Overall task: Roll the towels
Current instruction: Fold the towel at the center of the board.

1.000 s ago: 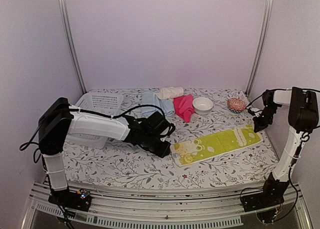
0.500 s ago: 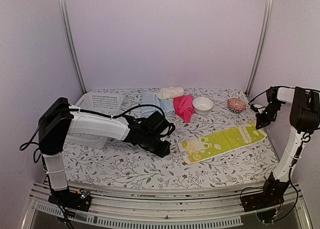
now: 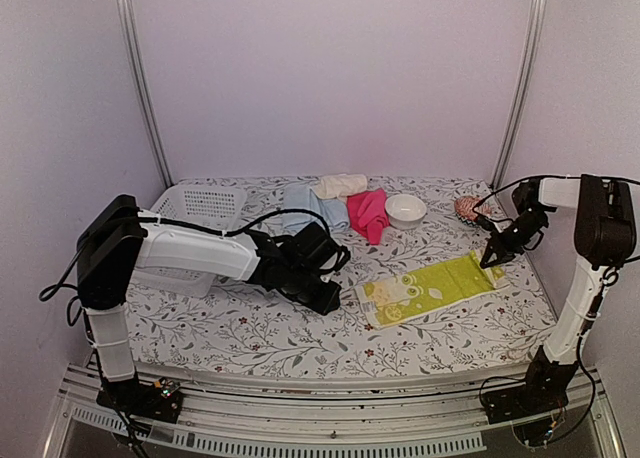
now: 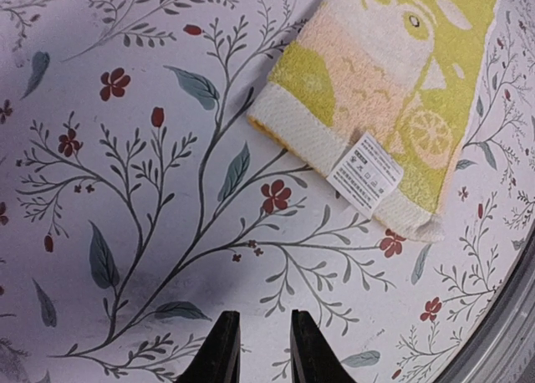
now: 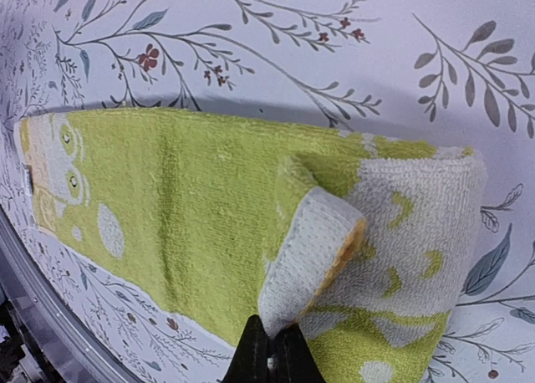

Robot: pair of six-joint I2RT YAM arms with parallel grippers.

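Green towel (image 3: pixel 430 286) flat, nearer than bowl (image 3: pixel 406 210). Soft, limp, light: pinch hem, roll lengthwise. My left gripper (image 4: pixel 259 349) parted, empty, just off end left of bowl; label (image 4: pixel 364 172) shows in left wrist view. Right gripper (image 5: pixel 272 349) clamps end right of bowl; folded-over corner shows in right wrist view. Other towels (image 3: pixel 368 213) heaped beside bowl.

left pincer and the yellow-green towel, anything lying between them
Only bare floral table covering separates the left pincer from the yellow-green towel, in left wrist view.
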